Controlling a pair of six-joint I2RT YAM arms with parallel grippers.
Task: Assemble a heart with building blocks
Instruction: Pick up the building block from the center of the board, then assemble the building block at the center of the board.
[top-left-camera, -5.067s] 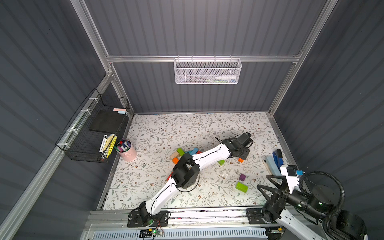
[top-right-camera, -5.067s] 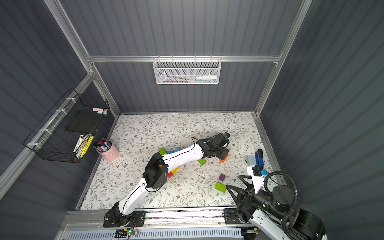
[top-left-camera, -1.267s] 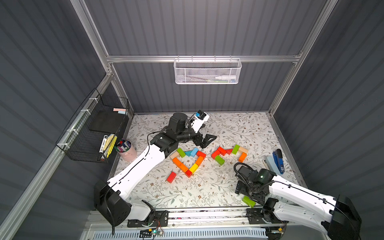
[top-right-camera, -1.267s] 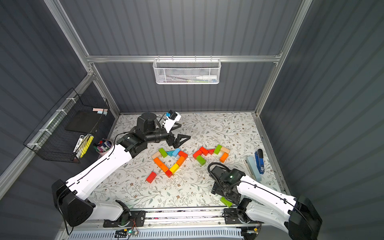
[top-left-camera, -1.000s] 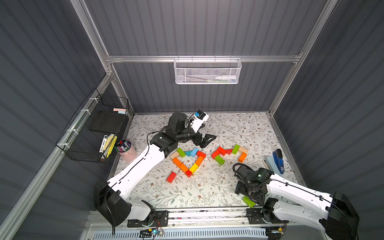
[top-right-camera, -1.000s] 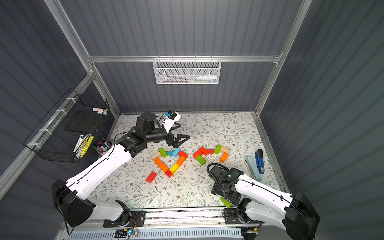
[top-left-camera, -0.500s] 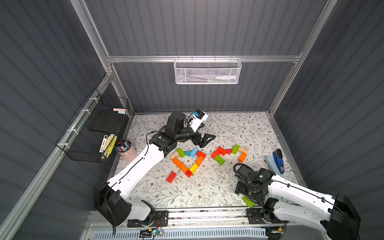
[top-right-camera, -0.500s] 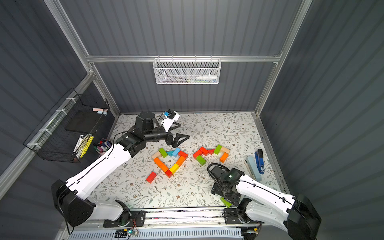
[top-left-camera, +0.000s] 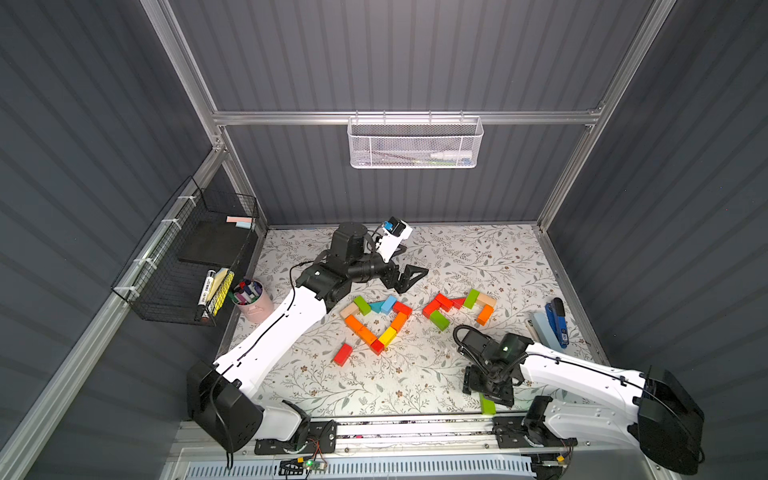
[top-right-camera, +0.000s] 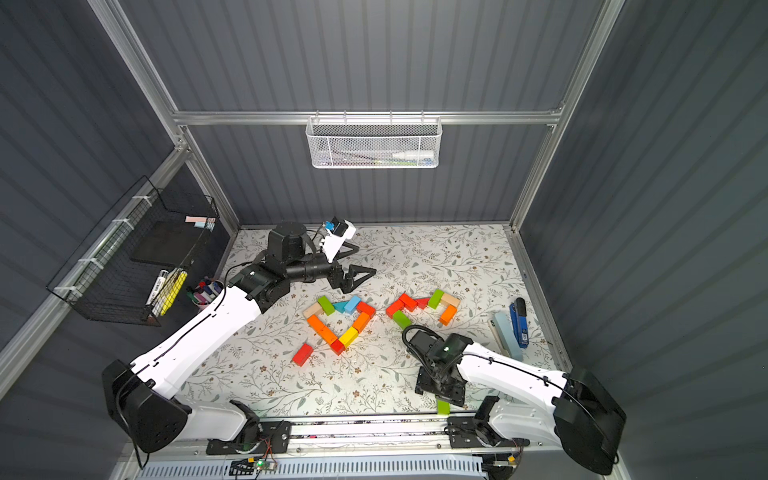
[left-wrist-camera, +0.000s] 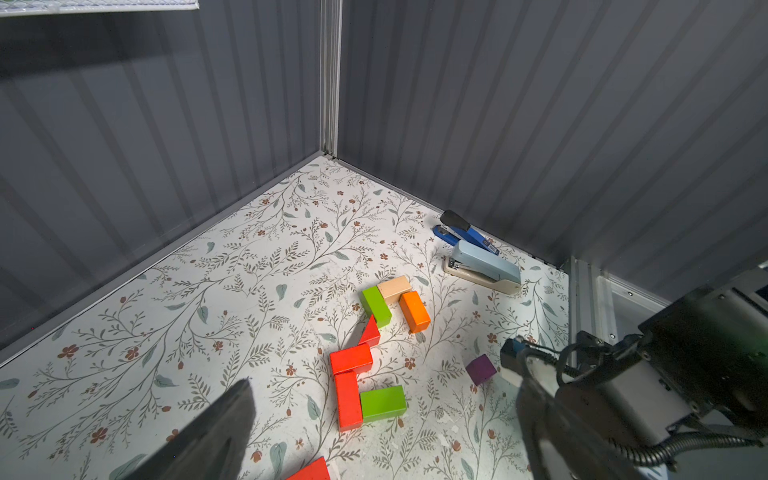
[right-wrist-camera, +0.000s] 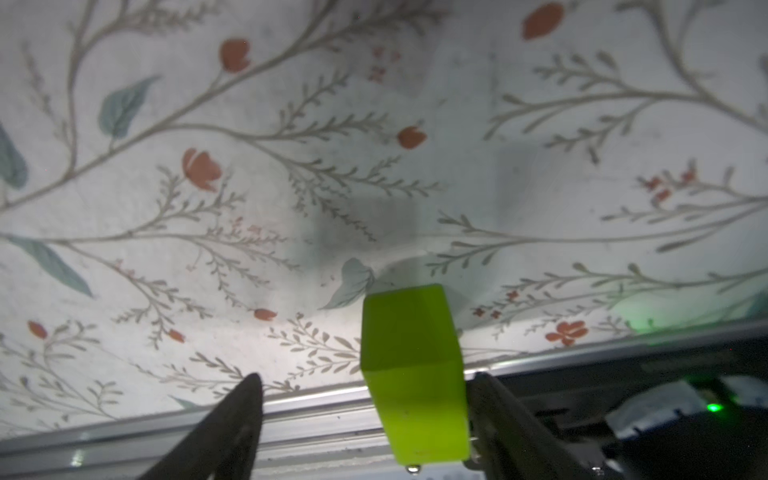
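Building blocks lie on the floral mat in two groups: a V of orange, yellow, red, green, blue and tan blocks (top-left-camera: 376, 320) and a red, green, tan and orange group (top-left-camera: 457, 307) to its right. A lone red block (top-left-camera: 343, 354) lies in front of the V. My left gripper (top-left-camera: 409, 278) hovers open behind the V, holding nothing. My right gripper (top-left-camera: 488, 395) points down at the mat's front edge over a lime green block (right-wrist-camera: 411, 353). One finger touches that block; the other stands apart from it. A purple cube (left-wrist-camera: 481, 369) shows by the right arm.
Two staplers (top-left-camera: 555, 318) lie at the right wall. A pink cup of markers (top-left-camera: 251, 299) stands at the left edge under a black wire basket (top-left-camera: 187, 266). A white mesh basket (top-left-camera: 413, 143) hangs on the back wall. The metal front rail (top-left-camera: 415, 424) runs just beyond the green block.
The right gripper's jaws have narrowed round the lime green block at the front edge. The left arm has risen well up and aside and opened wider.
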